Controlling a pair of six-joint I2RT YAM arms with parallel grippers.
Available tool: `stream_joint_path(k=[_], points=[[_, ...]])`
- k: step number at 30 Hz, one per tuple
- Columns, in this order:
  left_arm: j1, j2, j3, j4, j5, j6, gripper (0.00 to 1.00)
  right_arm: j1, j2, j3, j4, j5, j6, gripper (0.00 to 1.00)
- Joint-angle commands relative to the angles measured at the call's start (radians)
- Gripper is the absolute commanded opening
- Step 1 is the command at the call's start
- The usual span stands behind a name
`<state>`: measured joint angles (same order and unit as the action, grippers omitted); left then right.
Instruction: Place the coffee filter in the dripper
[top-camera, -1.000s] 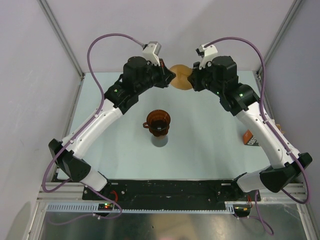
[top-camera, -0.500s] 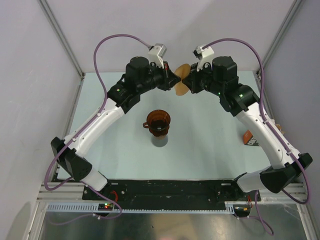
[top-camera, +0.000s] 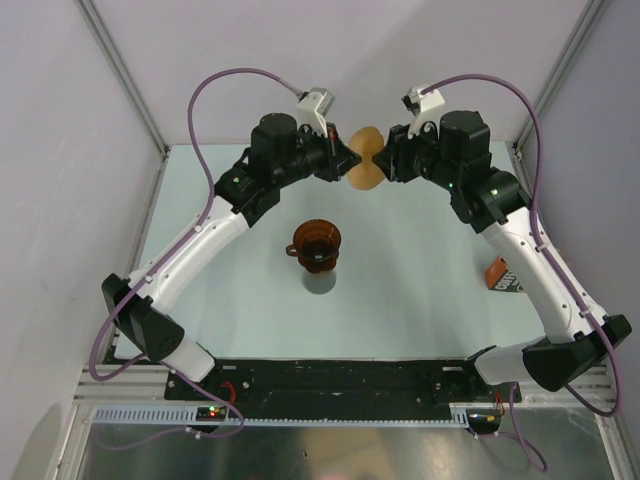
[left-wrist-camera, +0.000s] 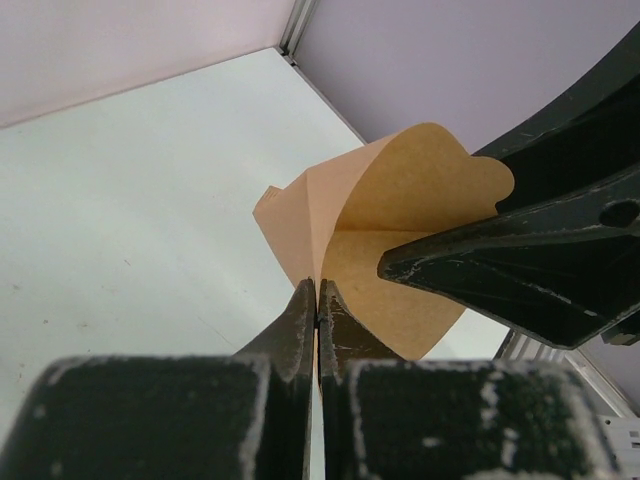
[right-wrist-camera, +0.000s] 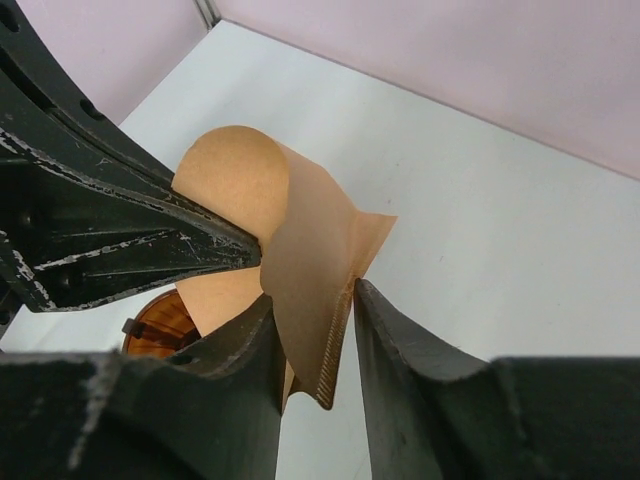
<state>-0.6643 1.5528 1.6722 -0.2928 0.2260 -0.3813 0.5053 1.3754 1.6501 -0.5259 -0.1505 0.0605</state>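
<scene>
The tan coffee filter hangs in the air at the back of the table, between both grippers. My left gripper is shut on one side of the coffee filter, pinching the paper at its fingertips. My right gripper is open, its jaws parted around the crimped seam of the coffee filter, which stands loosely in the gap. The filter's mouth is spread into a cone. The dark reddish-brown dripper stands nearer the arms' bases, below and left of the filter, and shows partly in the right wrist view.
The dripper sits on top of a grey beaker. An orange-brown printed bag lies at the table's right edge, partly under the right arm. Grey walls and frame posts close in the table at the back and sides.
The right gripper closed on the filter and has now parted its jaws again, shifting slightly right. The filter is still spread open. The left grip is unchanged.
</scene>
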Motion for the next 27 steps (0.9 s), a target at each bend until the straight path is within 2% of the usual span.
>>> stream_joint_path(k=[1, 7, 12, 14, 19, 22, 27], points=[[0.006, -0.017, 0.005, 0.044, 0.02, 0.028, 0.0, -0.003, -0.029, 0.01, 0.04, 0.0, 0.018, 0.38], [0.002, -0.013, 0.013, 0.044, 0.019, 0.041, 0.0, 0.004, -0.012, 0.018, 0.038, 0.003, 0.016, 0.46], [0.001, -0.01, 0.016, 0.044, 0.018, 0.051, 0.0, 0.012, 0.004, 0.028, 0.028, 0.027, 0.004, 0.47], [0.0, -0.01, 0.017, 0.044, 0.019, 0.058, 0.0, 0.015, 0.004, 0.027, 0.025, 0.033, -0.001, 0.43], [-0.004, -0.004, 0.023, 0.043, 0.016, 0.053, 0.0, 0.017, 0.011, 0.024, 0.017, 0.02, -0.009, 0.06], [-0.004, 0.003, 0.041, 0.044, 0.008, 0.025, 0.0, 0.019, 0.01, 0.016, 0.017, 0.015, -0.017, 0.01], [-0.003, 0.027, 0.076, 0.043, 0.04, -0.02, 0.0, 0.04, 0.005, 0.002, 0.028, 0.008, -0.029, 0.0]])
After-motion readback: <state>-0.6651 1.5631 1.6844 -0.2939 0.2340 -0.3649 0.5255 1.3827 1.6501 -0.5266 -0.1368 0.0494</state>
